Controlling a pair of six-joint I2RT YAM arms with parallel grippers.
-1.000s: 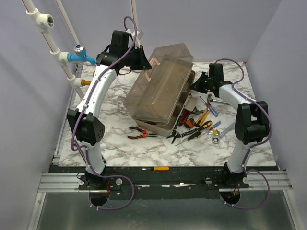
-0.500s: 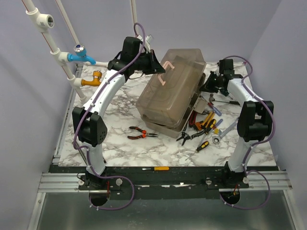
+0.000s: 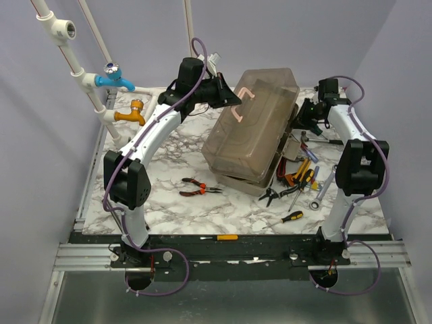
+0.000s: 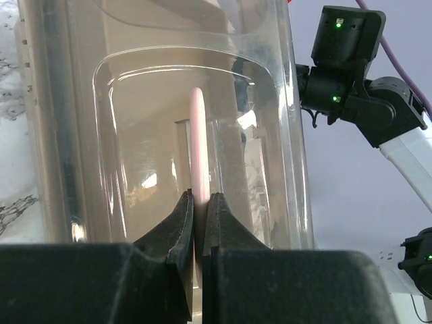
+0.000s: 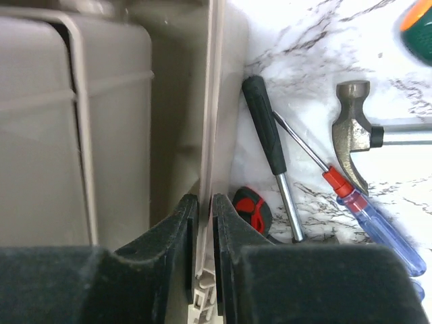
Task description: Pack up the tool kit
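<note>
The beige-grey toolbox with smoky lid lies tilted across the table's middle, slanting from back right to front. My left gripper is shut on its pink handle, seen edge-on between the jaws in the left wrist view. My right gripper is opening around a thin beige tray wall at the box's right side. Loose screwdrivers and pliers lie on the table right of the box. Red-handled pliers lie to its front left.
White pipes with a blue tap and an orange tap stand at the back left. A yellow-handled screwdriver lies on the front rail. A hammer and a black-handled screwdriver lie by the right gripper.
Both grippers and the toolbox have moved to the right. The loose tools by the box have shifted right with it; one screwdriver now lies near the front edge.
</note>
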